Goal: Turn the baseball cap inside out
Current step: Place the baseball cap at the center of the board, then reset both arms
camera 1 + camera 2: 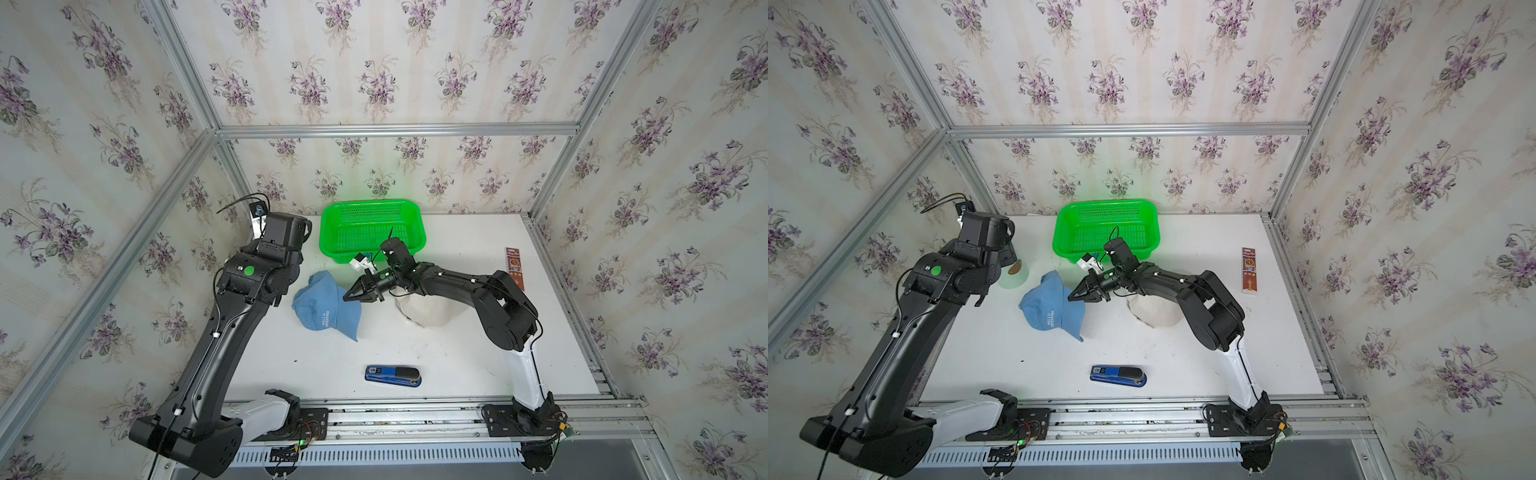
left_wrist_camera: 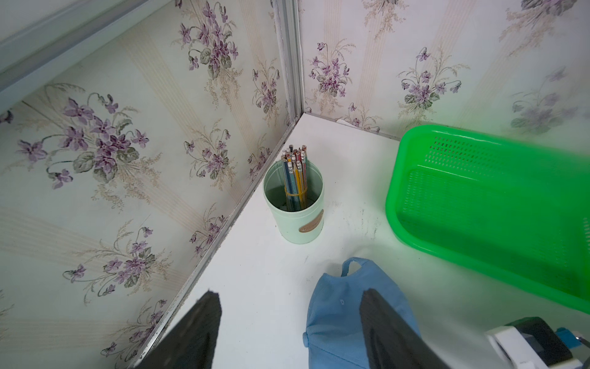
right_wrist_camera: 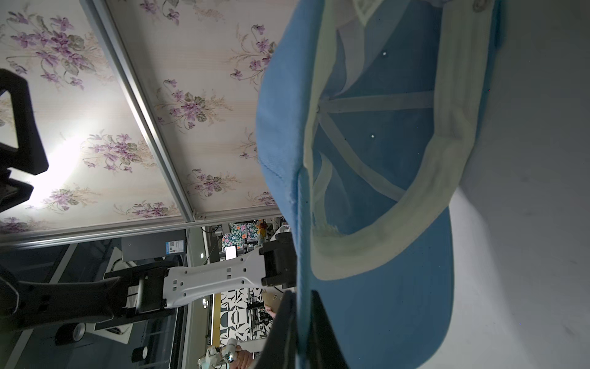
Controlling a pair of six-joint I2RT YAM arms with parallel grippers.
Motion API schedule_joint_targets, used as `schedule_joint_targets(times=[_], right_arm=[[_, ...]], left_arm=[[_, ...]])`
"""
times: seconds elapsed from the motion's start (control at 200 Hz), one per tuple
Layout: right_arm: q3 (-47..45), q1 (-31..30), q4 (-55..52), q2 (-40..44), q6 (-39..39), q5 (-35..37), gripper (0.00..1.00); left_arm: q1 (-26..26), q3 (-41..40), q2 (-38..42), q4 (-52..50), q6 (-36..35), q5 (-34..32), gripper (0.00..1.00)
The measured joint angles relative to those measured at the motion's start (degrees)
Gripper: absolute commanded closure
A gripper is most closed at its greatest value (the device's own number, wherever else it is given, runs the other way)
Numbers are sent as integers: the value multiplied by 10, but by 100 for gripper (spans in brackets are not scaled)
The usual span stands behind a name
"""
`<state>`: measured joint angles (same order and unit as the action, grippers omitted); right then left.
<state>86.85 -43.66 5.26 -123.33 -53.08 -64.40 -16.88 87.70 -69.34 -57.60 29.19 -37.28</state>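
Observation:
The blue baseball cap (image 1: 326, 309) (image 1: 1052, 309) is held tipped on its side over the white table, brim toward the right, with white lettering on its front panel. My right gripper (image 1: 347, 297) (image 3: 301, 294) is shut on the cap's right edge, a thin fold of blue fabric pinched between its jaws. The right wrist view looks into the cap's inside (image 3: 376, 127), showing the cream sweatband and pale seam tapes. My left gripper (image 2: 290, 319) hangs open over the cap's back left part (image 2: 338, 313), holding nothing. One of its fingers (image 2: 386, 332) is above the crown and the other is over bare table.
A green basket (image 1: 372, 228) stands behind the cap. A mint cup of pencils (image 2: 293, 207) (image 1: 1013, 274) is in the back left corner. A cream cloth lump (image 1: 424, 313) lies under the right arm. A blue stapler (image 1: 392, 376) lies in front and a brown packet (image 1: 515, 268) at the right.

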Motion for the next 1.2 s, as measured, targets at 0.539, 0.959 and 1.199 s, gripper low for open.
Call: schedule_joint_targets(times=[0.539,0.959,1.199], right_arm=[[118,71,-283,-4,160,165,51],[179,74,-415,60,253,338,47],[127,60,-438,171,319,447,0]], left_arm=[[0,1,-3,12,0,16,27],[-9,5,-28,18,-6,35,27],[-71,17,-57,16,-79,35,1]])
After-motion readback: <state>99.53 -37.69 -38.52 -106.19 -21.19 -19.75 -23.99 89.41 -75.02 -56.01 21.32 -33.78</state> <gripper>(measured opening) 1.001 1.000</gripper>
